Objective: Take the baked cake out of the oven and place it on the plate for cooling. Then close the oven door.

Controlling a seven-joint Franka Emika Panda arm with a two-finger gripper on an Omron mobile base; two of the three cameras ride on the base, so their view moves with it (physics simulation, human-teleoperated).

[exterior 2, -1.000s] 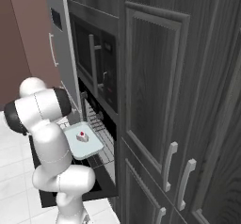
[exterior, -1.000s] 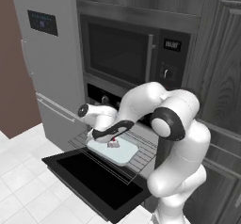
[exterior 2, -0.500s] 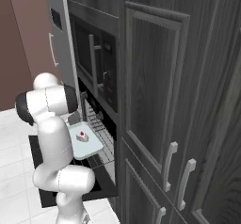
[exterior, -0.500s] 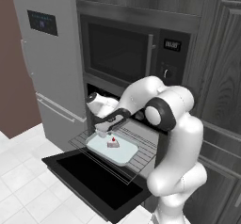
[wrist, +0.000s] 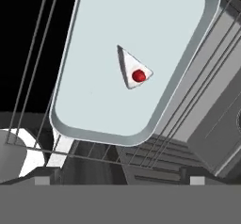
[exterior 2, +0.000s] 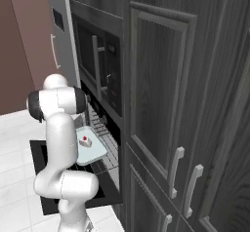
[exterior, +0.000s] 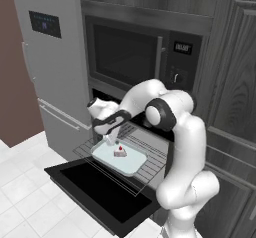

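My gripper point(exterior: 111, 141) hangs with its jaws spread wide and empty, above and to one side of the one cake point(exterior: 119, 152), a single white wedge with a red top lying on one pale tray point(exterior: 107, 158). Beneath the tray I count one wire rack point(exterior: 150, 163) pulled out of the oven point(exterior: 150, 137), and below that the oven door point(exterior: 95, 192) lies folded flat. My own arm hides much of the cavity, and the fingertips are hard to make out in the hand view.
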